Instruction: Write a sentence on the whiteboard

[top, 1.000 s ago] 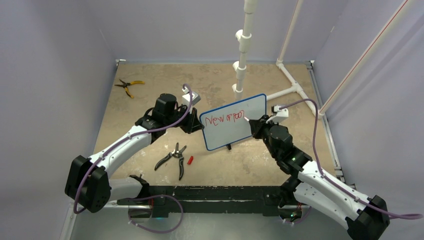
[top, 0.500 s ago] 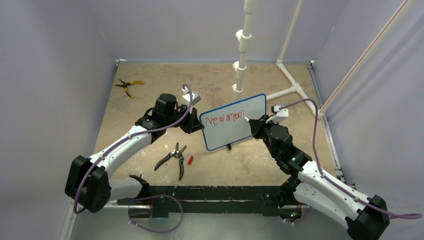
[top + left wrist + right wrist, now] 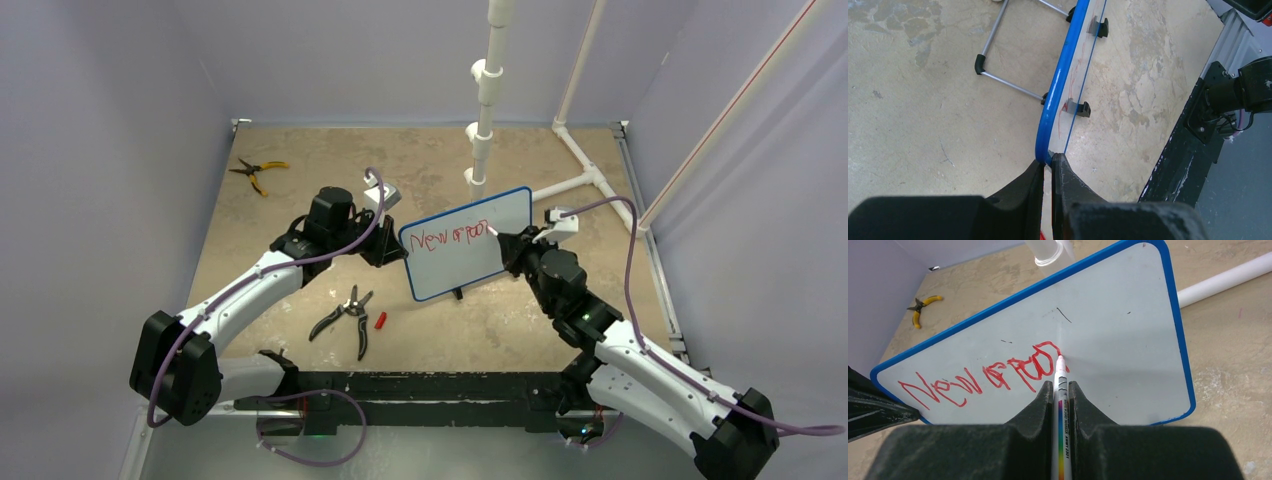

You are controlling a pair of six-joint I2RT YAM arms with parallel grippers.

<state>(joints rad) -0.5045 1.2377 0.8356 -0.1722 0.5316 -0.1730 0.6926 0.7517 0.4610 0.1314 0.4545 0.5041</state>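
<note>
The whiteboard (image 3: 470, 258), white with a blue frame, stands tilted at the middle of the table. My left gripper (image 3: 398, 252) is shut on its left edge; in the left wrist view the fingers (image 3: 1049, 160) pinch the blue frame (image 3: 1055, 95). My right gripper (image 3: 1060, 387) is shut on a white marker (image 3: 1060, 377) with a rainbow stripe. The marker's red tip touches the board (image 3: 1118, 340) at the end of the sentence (image 3: 983, 380), one row of red scrawl. In the top view the sentence (image 3: 450, 238) runs along the board's upper left, up to the right gripper (image 3: 503, 243).
Black cutters (image 3: 345, 315) and a small red cap (image 3: 380, 321) lie in front of the board. Yellow-handled pliers (image 3: 258, 172) lie at the far left. White pipes (image 3: 483, 100) rise behind the board and another runs along the table at the right (image 3: 1218, 277). A wire stand (image 3: 1008, 85) props the board.
My right gripper has shifted slightly up along the board with the marker tip on the last letter. The left arm and the board have not moved.
</note>
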